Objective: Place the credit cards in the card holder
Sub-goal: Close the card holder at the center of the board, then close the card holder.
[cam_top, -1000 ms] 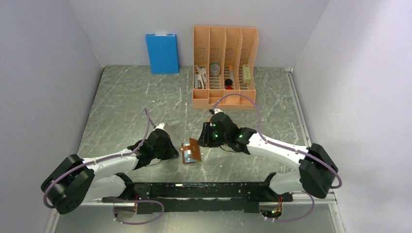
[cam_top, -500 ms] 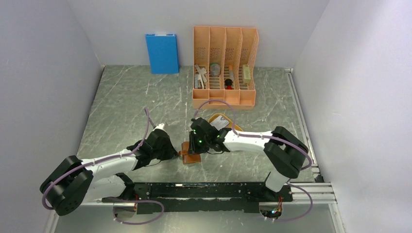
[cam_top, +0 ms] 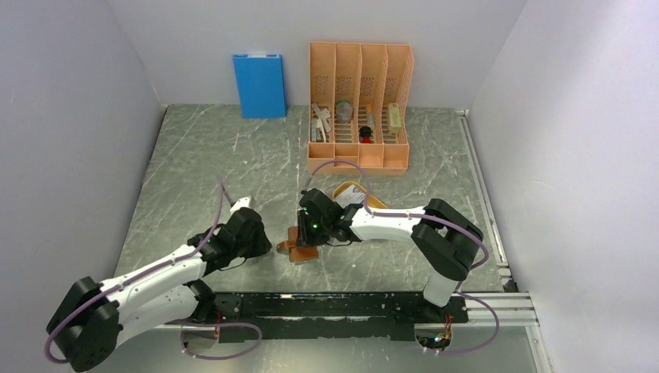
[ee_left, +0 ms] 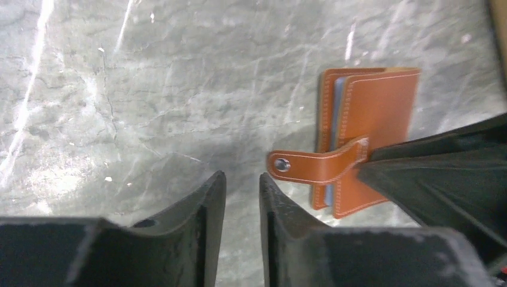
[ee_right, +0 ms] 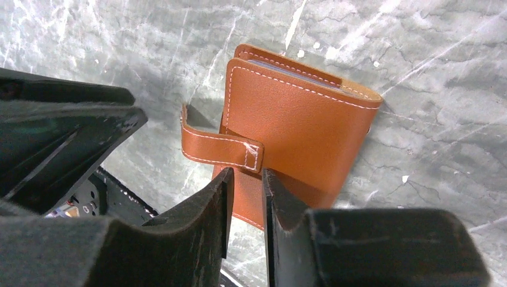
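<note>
With left gripper [ee_left: 239, 179] a little open and empty at 9 o'clock of the folded card holder [ee_left: 373, 113] on the table [ee_left: 149, 89], and right gripper [ee_right: 245, 176] low over it at 1 o'clock, hold unclear, could shove it away or snag its loose snap tab [ee_left: 317, 166].

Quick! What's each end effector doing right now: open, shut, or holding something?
Left end effector: slightly open, holding nothing.
Right end effector: fingers barely apart over the wallet; cannot tell whether it is gripping it.
</note>
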Robot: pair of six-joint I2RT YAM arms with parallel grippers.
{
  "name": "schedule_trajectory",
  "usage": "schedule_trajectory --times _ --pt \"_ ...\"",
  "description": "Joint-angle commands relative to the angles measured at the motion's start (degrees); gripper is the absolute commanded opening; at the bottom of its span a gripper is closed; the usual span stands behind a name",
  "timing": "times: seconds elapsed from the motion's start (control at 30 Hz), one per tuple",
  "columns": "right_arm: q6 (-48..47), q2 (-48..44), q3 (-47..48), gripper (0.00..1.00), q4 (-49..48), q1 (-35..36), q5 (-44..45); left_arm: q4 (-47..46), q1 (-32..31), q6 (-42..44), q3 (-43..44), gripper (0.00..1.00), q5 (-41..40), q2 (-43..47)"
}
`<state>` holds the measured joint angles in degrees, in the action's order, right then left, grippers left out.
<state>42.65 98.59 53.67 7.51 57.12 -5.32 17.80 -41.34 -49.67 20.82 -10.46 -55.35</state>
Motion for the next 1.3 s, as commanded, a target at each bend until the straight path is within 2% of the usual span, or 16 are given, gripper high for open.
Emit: schedule_trajectory --times 0.0,0.1,0.2,0.5,0.73,0.87,1.0,1.2,1.27 --pt "-0.21 2.84 -0.54 0.29 2.59 0.40 2.93 3.48 0.03 0.91 3.43 0.41 -0.28 4.49" --pt "-0.15 2.76 -0.50 0.30 2.64 0.40 3.12 -1.79 0.04 1.69 2.97 0.55 4.51 3.89" --pt "-0.11 2.73 -0.45 0.30 2.62 0.44 3.00 -5.86 0.04 2.54 2.82 0.62 7.99 0.03" --pt "-0.21 2.03 -0.49 0.31 2.77 0.43 2.78 -11.95 0.03 3.77 2.78 0.63 9.92 -8.53" --pt "-0.05 1.67 -0.59 0.31 2.26 0.44 2.27 -14.43 0.00 3.85 1.78 0.63 11.78 -7.30" --pt "-0.07 1.46 -0.58 0.31 2.08 0.44 2.08 -13.76 -0.02 4.97 2.24 0.54 10.83 -10.14" --pt "-0.03 1.16 -0.58 0.32 2.25 0.42 1.90 -13.75 -0.03 5.07 2.05 0.39 10.56 -12.59" --pt "-0.01 -0.45 -0.82 0.33 3.09 0.40 2.16 -11.34 0.00 4.68 1.85 0.09 6.87 -13.77" --pt "0.28 -2.11 -1.33 0.34 3.38 0.38 2.44 -10.76 -0.01 4.61 1.67 0.05 5.85 -14.11"
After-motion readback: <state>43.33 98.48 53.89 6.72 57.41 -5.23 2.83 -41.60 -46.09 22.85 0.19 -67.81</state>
